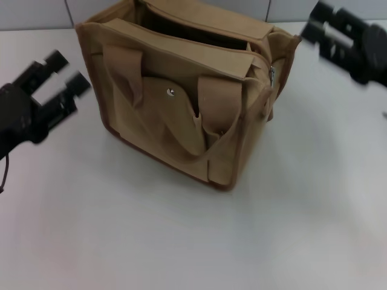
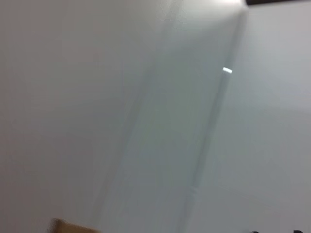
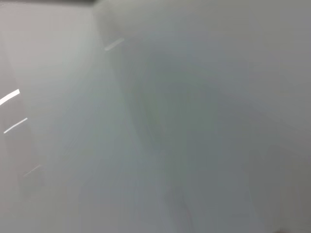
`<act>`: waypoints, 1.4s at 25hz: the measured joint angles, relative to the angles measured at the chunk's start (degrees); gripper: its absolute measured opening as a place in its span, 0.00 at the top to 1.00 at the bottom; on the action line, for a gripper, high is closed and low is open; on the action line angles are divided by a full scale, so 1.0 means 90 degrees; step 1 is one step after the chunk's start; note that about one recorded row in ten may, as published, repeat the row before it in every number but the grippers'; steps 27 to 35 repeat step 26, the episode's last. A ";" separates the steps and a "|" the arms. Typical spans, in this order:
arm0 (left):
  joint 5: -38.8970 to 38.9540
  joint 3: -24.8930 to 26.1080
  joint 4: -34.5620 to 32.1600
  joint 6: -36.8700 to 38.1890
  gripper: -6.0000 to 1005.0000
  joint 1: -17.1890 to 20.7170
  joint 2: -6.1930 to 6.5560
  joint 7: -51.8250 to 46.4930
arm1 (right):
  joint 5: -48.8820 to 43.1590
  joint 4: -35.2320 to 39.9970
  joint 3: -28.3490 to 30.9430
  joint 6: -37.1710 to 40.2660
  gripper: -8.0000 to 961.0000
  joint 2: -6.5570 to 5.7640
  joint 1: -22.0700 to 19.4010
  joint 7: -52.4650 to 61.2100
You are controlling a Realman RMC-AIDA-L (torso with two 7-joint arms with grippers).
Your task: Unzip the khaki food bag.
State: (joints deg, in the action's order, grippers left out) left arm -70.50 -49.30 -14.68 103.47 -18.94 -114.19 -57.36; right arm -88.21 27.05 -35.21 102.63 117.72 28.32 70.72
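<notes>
The left hand (image 1: 63, 75) is hovering at the left of the head view, its two black fingers (image 1: 55, 60) spread apart and gripping nothing. The right hand (image 1: 326, 27) is hanging at the upper right, fingers parted too, holding nothing.

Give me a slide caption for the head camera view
Khaki food bag on the white table, top gaping, left gripper and right gripper open on either side.

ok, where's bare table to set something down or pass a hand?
Widest bare patch: the near side of the table, in front of the bag. Another runs from the bag's right side out under the right gripper. The strip between the bag and the left gripper is narrower. Behind the bag it is tight against the wall.
</notes>
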 joint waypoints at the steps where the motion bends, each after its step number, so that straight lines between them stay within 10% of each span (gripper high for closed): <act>1: -0.0309 -0.0001 -0.0127 0.0224 0.24 -0.0011 0.0088 -0.0045 | -0.0225 0.0195 -0.0200 0.0281 0.43 -0.0028 -0.0031 -0.0001; 12: -0.2505 -0.0001 -0.1372 0.1193 0.22 -0.0035 0.0372 -0.0576 | -0.1741 0.0830 -0.1451 0.1196 0.24 0.0161 -0.0039 -0.0118; 35: -0.2655 -0.0079 -0.1417 0.1223 0.23 -0.0044 0.0400 -0.0638 | -0.1717 0.0796 -0.1475 0.1201 0.24 0.0161 -0.0002 -0.0124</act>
